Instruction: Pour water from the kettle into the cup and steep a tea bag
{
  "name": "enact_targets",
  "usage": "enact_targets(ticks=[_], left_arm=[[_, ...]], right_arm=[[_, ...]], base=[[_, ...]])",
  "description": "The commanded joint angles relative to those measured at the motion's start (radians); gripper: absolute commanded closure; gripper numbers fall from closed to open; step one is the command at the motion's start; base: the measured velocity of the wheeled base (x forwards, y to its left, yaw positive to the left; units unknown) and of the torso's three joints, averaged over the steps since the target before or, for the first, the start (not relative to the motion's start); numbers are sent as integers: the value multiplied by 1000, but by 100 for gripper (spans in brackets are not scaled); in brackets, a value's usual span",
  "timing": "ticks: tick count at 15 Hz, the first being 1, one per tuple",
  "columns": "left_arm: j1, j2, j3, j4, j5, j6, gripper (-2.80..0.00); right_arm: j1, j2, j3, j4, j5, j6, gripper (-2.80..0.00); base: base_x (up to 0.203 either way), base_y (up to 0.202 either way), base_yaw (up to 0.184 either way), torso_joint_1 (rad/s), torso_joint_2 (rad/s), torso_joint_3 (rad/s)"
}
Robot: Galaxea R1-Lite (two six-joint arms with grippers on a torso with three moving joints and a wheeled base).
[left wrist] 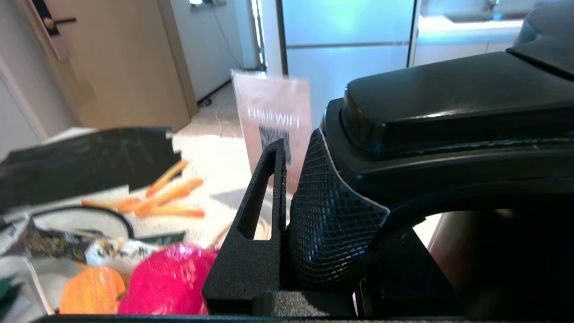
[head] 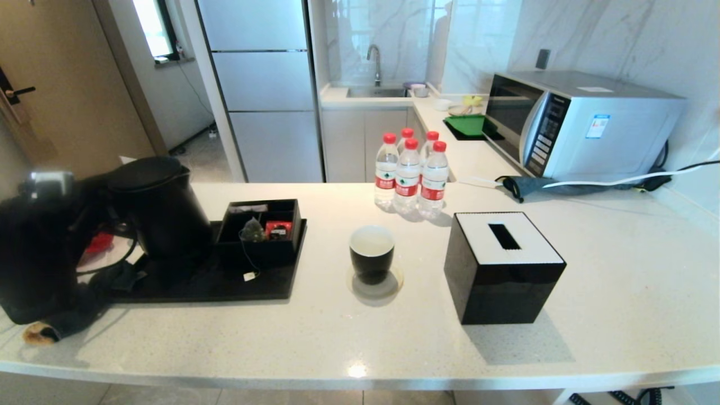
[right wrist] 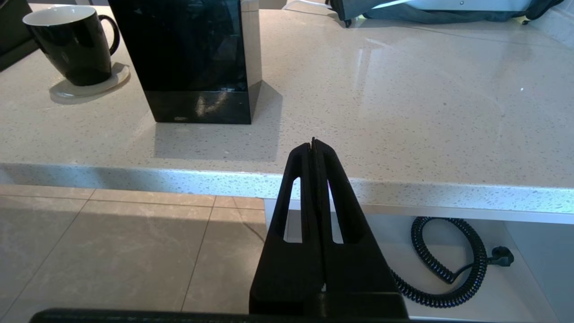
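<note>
The matte black kettle (head: 160, 205) is held up over the left end of a black tray (head: 225, 284). My left gripper (left wrist: 314, 188) is shut on its textured loop handle (left wrist: 334, 220); one finger (left wrist: 264, 202) shows, the other is hidden behind the handle. The black cup (head: 372, 254), white inside, sits on a round coaster mid-counter and also shows in the right wrist view as the cup (right wrist: 71, 42). The grey-green tea bag (head: 252, 230) lies in a black box on the tray, its string and white tag (head: 249, 276) hanging over the front. My right gripper (right wrist: 312, 143) is shut and empty, just in front of the counter's front edge.
A black tissue box (head: 503, 264) stands right of the cup. Several water bottles (head: 409, 174) stand behind it and a microwave (head: 579, 124) at the back right. A red packet (head: 278, 229) lies beside the tea bag. A coiled cable (right wrist: 448, 269) lies under the counter.
</note>
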Motion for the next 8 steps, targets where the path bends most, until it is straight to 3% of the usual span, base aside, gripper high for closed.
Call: enact_targets(ticks=[1, 8], left_arm=[[0, -53, 20, -50, 0, -1, 0], [4, -201, 158, -50, 1, -15, 0]], right_arm=[[0, 1, 0, 1, 1, 0, 0], [0, 1, 0, 1, 1, 0, 0]], base=[[0, 0, 0, 0, 0, 0], [0, 0, 0, 0, 0, 0]])
